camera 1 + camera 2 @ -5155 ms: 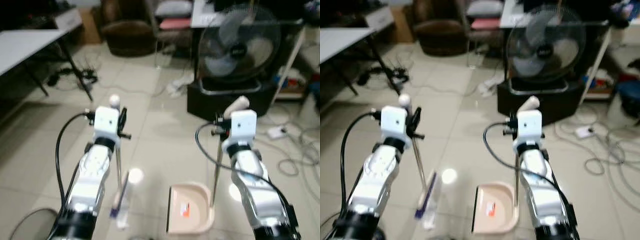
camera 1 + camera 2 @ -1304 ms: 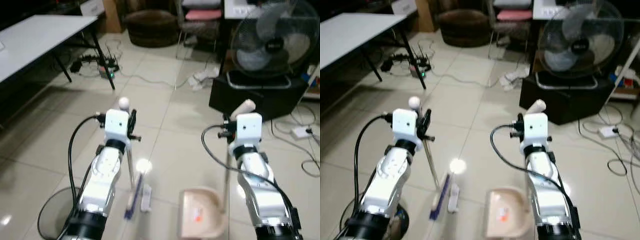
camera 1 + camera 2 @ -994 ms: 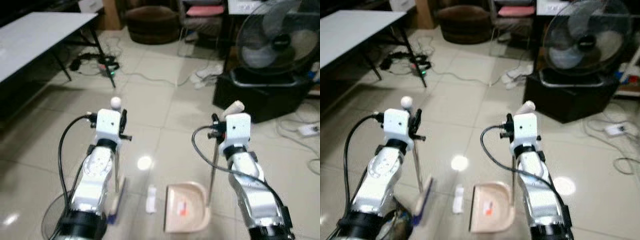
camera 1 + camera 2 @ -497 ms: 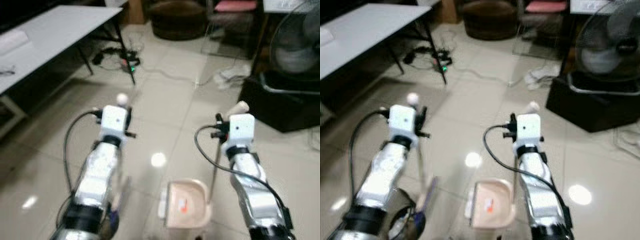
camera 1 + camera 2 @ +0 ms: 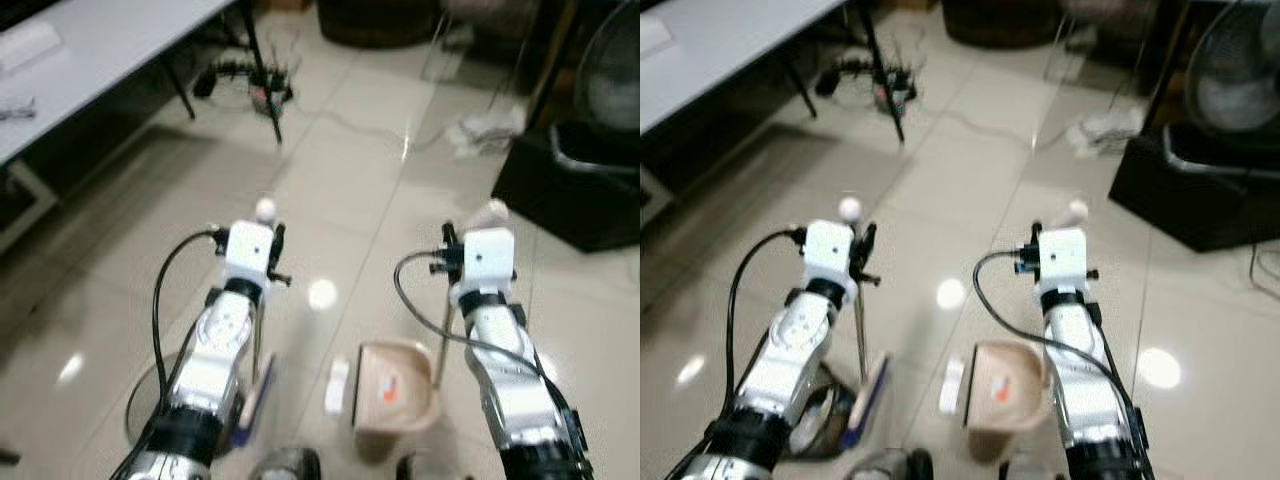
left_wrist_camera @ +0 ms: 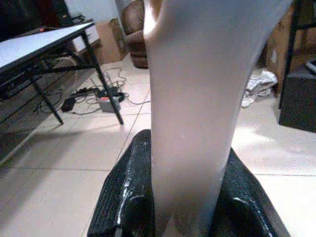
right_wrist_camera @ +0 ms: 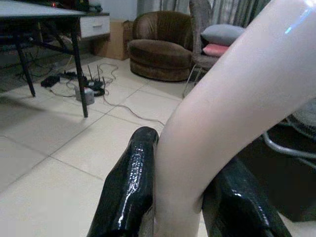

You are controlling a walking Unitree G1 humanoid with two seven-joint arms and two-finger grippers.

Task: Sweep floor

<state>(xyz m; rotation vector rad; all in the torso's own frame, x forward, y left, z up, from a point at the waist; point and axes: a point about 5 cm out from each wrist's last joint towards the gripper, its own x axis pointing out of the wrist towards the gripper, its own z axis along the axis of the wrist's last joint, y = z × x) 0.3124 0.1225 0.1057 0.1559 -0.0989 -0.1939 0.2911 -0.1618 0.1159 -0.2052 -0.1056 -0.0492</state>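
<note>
My left gripper (image 5: 268, 256) is shut on the thick pale grip of a broom (image 5: 257, 340), just below its white ball top. The broom's head (image 5: 254, 398) rests on the pale tiled floor (image 5: 350, 200) beside my left arm. My right gripper (image 5: 448, 264) is shut on the upright handle of a beige dustpan (image 5: 397, 385), which sits on the floor between the arms. A small white object (image 5: 337, 384) lies on the tiles just left of the dustpan's open side. In the wrist views, black fingers (image 6: 129, 195) (image 7: 129, 185) clamp the pale handles (image 6: 192, 98) (image 7: 222, 123).
A white table (image 5: 100, 50) with black legs stands at the far left, a power strip and cables (image 5: 262, 95) by its leg. A black fan base (image 5: 580, 190) is at the right, crumpled white material (image 5: 485, 130) beside it. A round waste bin stands under my left arm.
The whole view has shifted toward the table as the camera moved. The small white object still lies by the dustpan's mouth. Both grips are unchanged.
</note>
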